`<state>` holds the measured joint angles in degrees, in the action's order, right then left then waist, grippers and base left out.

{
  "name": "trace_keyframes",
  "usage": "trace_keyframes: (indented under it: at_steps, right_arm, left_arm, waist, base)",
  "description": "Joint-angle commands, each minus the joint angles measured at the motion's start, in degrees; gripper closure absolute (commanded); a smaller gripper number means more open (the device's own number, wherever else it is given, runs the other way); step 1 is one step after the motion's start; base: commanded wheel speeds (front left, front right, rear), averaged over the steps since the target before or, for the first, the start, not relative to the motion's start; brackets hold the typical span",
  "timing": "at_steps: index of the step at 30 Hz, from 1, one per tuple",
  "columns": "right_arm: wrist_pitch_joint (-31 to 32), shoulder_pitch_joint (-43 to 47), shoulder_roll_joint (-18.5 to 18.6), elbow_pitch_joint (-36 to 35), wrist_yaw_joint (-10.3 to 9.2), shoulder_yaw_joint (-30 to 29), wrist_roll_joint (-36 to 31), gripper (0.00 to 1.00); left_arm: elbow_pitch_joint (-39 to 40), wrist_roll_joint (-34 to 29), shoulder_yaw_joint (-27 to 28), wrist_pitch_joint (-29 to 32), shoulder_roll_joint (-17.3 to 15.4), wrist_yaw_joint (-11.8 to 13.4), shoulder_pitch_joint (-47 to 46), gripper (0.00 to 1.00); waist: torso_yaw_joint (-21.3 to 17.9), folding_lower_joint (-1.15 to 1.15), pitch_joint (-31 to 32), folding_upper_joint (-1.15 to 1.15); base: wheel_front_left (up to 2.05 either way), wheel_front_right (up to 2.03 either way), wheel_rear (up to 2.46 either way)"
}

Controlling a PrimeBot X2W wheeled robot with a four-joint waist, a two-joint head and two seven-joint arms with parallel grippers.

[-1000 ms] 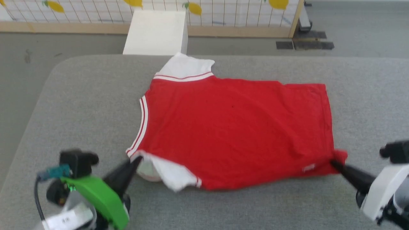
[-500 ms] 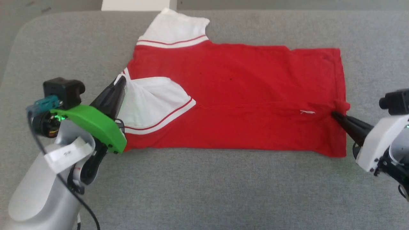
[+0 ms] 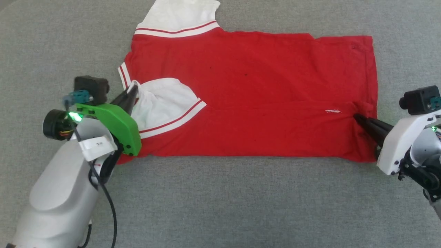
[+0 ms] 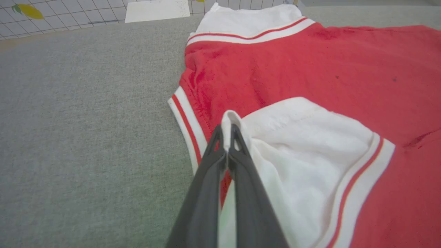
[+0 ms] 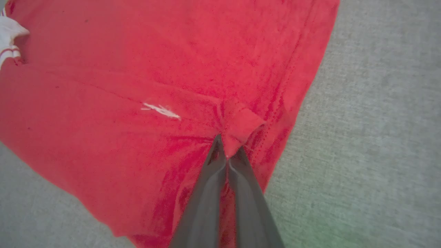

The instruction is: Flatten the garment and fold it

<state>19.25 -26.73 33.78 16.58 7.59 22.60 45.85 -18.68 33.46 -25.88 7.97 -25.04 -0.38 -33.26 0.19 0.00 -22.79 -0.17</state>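
The red jersey-style T-shirt with white striped-trim sleeves [image 3: 262, 79] lies on the grey cloth-covered counter [image 3: 241, 206]. Its long axis runs across between the arms, collar end toward the left arm and hem toward the right. The left gripper [image 3: 132, 93] has its jaws pinched tight on the near white sleeve [image 3: 162, 100], which is folded over the red body. The right gripper [image 3: 358, 119] clamps a bunched hem corner. The unfolded far half lies straight beyond both jaws.

The garment [image 3: 262, 86] is seen as soft matt cloth; the worktop [image 3: 241, 206] is covered in coarse grey woven fabric.
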Motion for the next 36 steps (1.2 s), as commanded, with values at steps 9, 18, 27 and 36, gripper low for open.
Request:
trace_keyframes:
  at_steps: [9, 18, 27, 36]
  right_arm:
    - [-3.2, 0.6, -2.7, 1.9, -0.1, -3.7, -4.1, 0.0]
    - [-1.1, 8.1, -10.8, -2.2, -0.1, -16.1, -23.6, 0.0]
    - [12.9, 20.0, -25.5, -15.0, -0.1, -27.7, -36.4, 0.0]
    - [21.7, 26.1, -30.1, -25.2, -0.1, -30.9, -38.1, 0.0]
  left_arm:
    - [-3.4, 0.5, 0.4, -4.7, 3.2, 1.8, 0.4, 0.0]
    - [1.9, 2.0, 2.3, -11.0, 6.9, 7.9, 9.7, 0.0]
    - [7.2, -0.1, -0.2, -6.8, 4.6, 12.2, 17.1, 0.0]
    - [13.4, -2.8, -2.2, 5.3, 0.8, 19.2, 19.3, 0.0]
  waist:
    - [0.5, 0.0, 5.5, 0.17]
    - [1.0, 0.0, 11.3, 0.17]
    - [1.0, 0.0, 12.1, 0.17]
    - [0.1, 0.0, 9.7, 0.17]
  base:
    - [0.0, 0.0, 0.0]
    - [0.0, 0.0, 0.0]
    - [0.0, 0.0, 0.0]
    - [0.0, 0.0, 0.0]
